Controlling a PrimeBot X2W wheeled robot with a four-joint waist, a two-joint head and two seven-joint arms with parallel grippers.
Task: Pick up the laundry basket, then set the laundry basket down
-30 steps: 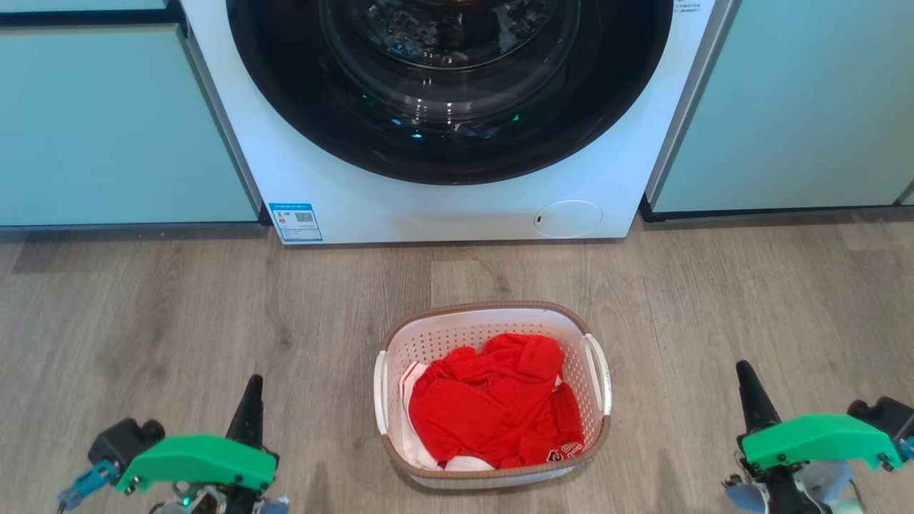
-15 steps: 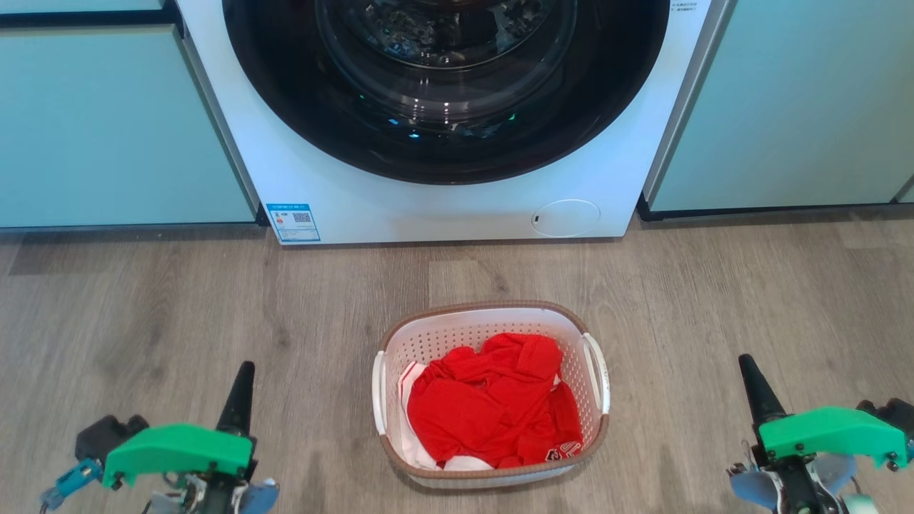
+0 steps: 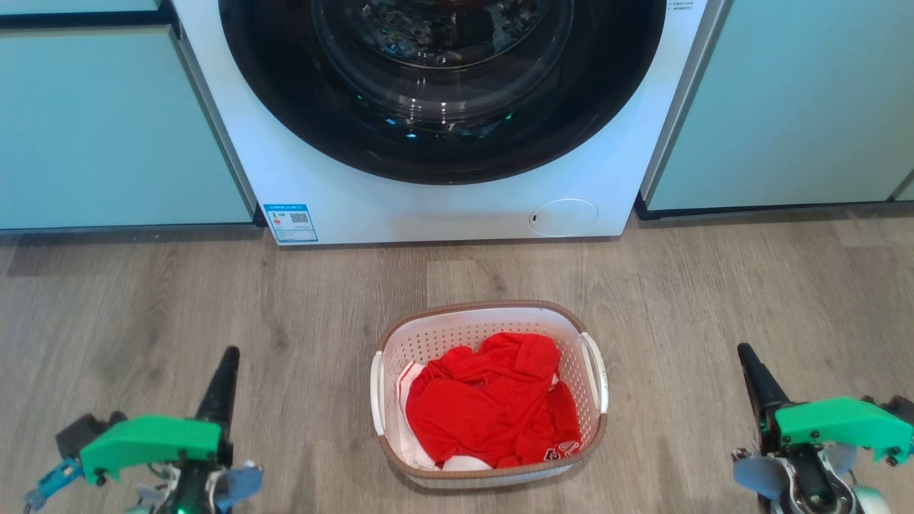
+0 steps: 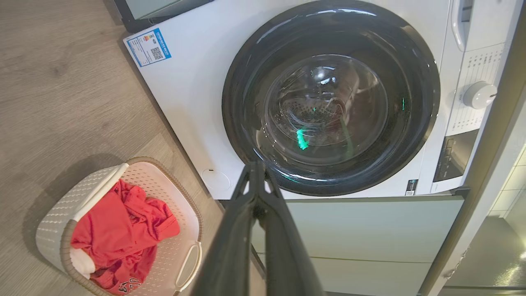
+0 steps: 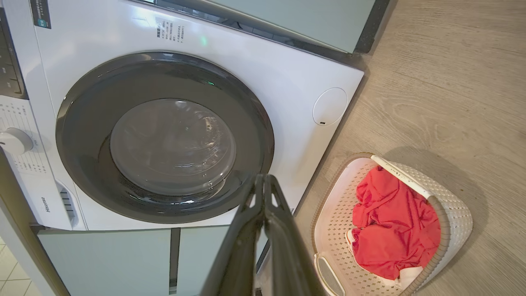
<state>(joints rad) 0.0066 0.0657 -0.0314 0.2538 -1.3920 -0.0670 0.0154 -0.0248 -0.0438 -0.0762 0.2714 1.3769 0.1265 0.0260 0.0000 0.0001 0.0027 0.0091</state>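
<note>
The laundry basket stands on the wood floor in front of the washer, white with perforated walls, a brown rim and a white handle on each side. Red clothing lies heaped in it. The basket also shows low left in the left wrist view and low right in the right wrist view. My left gripper is far to the basket's left, fingers pressed together, holding nothing. My right gripper is far to its right, shut and empty too. In both wrist views the fingertips meet at a point.
A white front-loading washing machine with a dark round door stands just behind the basket. Pale green cabinet fronts flank it. Bare wood floor spreads on both sides of the basket.
Both grippers have drifted outward, away from the basket, the left one leftward and the right one slightly right. The basket has not moved.
</note>
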